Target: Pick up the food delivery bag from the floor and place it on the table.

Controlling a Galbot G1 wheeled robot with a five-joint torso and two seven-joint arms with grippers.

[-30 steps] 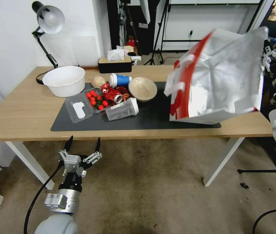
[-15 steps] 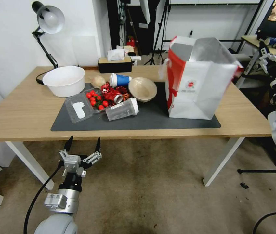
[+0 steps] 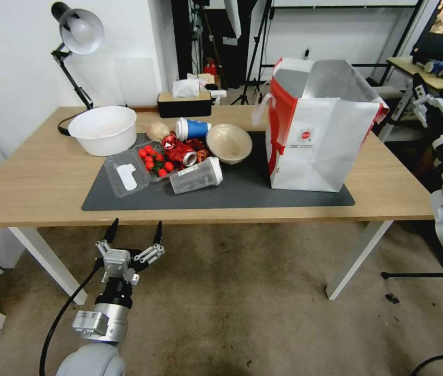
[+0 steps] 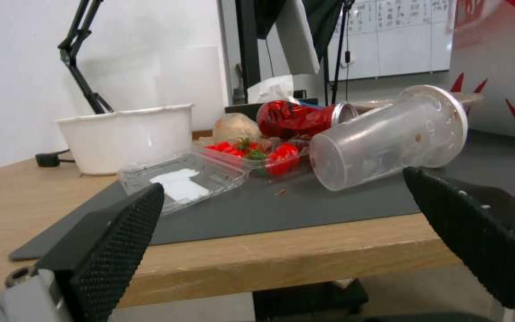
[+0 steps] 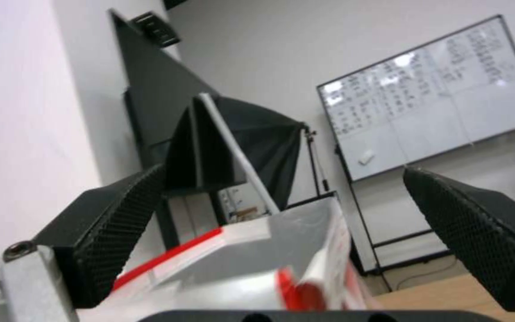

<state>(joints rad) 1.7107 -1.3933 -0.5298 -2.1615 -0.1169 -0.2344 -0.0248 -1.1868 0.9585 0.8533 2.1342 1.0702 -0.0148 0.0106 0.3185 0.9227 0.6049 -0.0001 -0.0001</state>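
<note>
Two grippers are standing open and empty: your right gripper is hovering at the frame's right edge, just beside the upright food delivery bag sitting on the table; your left gripper is waiting lower left, well apart.

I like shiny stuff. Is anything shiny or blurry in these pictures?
Head view: the food delivery bag shows shiny silver lining at its open top. Right wrist view: the bag's near edge looks blurry, and the whiteboard glares. Left wrist view: the plastic cup looks sharp.
</note>
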